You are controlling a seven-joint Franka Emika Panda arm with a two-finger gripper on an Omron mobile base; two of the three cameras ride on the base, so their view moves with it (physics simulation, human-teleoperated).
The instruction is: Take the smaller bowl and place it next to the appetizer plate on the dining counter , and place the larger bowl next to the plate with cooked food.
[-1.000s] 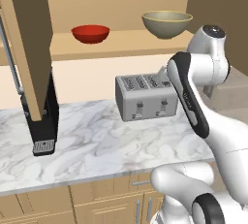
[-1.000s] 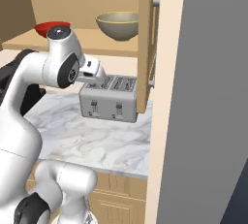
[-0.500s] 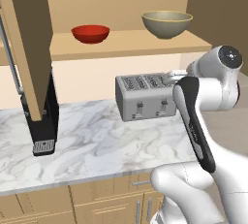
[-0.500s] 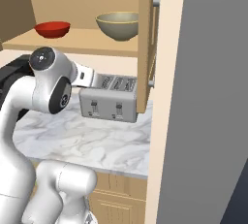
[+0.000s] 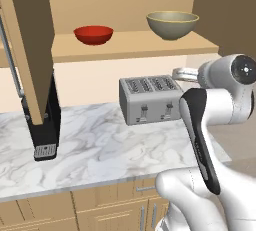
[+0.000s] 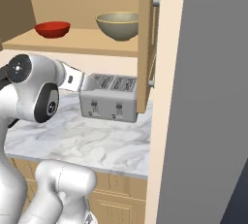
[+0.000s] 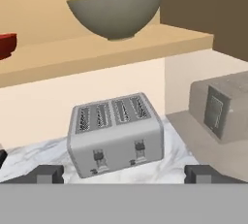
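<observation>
The smaller bowl (image 5: 93, 34), shallow and glossy red, sits on the left of a wooden cabinet shelf (image 5: 125, 45). To its right on the same shelf stands the larger bowl (image 5: 172, 24), deep and olive-tan with a yellow rim. In the hand view the larger bowl (image 7: 115, 12) is high and centred, and the smaller bowl (image 7: 7, 45) is cut by the left edge. My gripper (image 7: 123, 174) is open, its tips wide apart with nothing between them. It hangs below shelf level, facing a toaster. The dining counter and both plates are out of view.
A silver four-slot toaster (image 5: 150, 100) stands on the marble counter (image 5: 95, 145) under the shelf. A black coffee machine (image 5: 42, 125) sits at the left. Open cabinet doors (image 6: 147, 39) flank the shelf. A tall grey panel (image 6: 208, 97) walls off the right side.
My arm's upper joint has dropped and swung to the right in the left base view. The jaws widened slightly. Bowls and toaster have not moved.
</observation>
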